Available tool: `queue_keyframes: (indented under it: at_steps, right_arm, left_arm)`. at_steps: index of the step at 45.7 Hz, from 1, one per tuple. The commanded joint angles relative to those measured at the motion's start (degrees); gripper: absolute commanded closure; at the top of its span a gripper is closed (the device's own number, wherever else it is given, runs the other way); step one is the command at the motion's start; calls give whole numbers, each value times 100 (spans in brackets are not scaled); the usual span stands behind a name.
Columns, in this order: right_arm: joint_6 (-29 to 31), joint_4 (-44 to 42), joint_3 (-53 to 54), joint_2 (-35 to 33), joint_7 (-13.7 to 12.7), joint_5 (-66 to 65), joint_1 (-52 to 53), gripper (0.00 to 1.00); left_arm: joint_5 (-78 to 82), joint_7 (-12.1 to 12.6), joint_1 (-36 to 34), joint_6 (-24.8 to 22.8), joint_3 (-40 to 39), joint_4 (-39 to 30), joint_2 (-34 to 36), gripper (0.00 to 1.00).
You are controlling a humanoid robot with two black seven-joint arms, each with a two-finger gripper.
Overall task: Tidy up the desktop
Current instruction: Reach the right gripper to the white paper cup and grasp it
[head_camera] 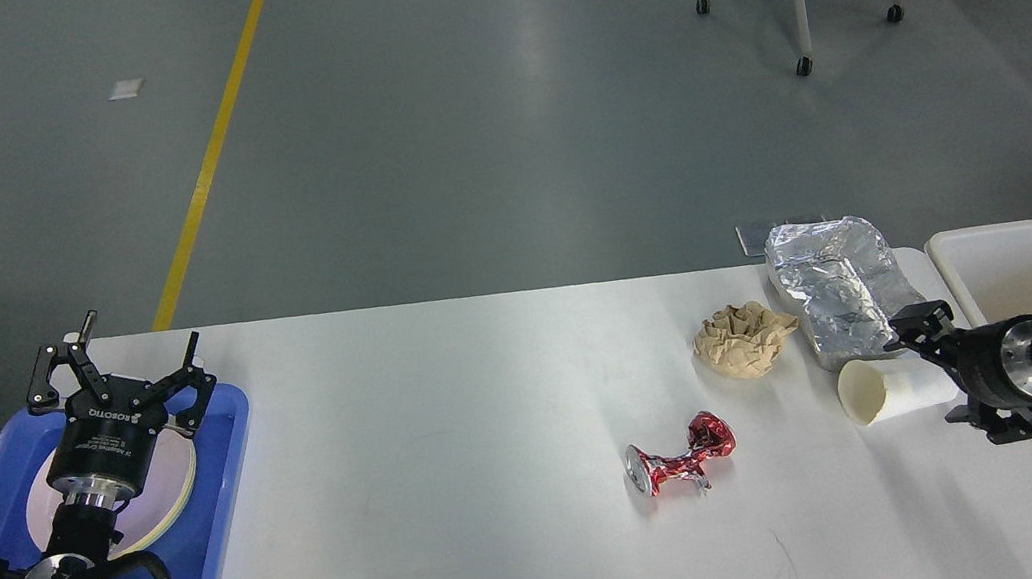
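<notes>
White desktop (465, 499) fills the lower view, cut off at 6 o'clock. Right gripper (926, 368) at 3 o'clock flanks a lying paper cup (893, 386) (grip unclear). Left gripper (116, 371), at 9 o'clock, spreads open over a blue tray (216, 453).

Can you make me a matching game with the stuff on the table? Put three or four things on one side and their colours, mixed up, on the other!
Things:
1. crushed can
2. crumpled paper ball
3. foil packet
4. tray

Colours:
A. blue
B. shiny silver
C. red
D. tan brown

Pairs: 1-C, 2-D, 3-B, 4-A
</notes>
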Motion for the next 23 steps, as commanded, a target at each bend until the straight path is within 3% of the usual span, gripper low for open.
queue_keyframes:
  at_steps: [1, 23]
  right_arm:
    - [1, -368, 71, 2, -27, 471, -381, 0]
    - [-245, -1309, 1459, 73, -53, 1043, -1453, 0]
  left_arm:
    - [1, 0, 3, 9, 0, -1, 0, 2]
    - [1, 0, -6, 9, 0, -1, 0, 2]
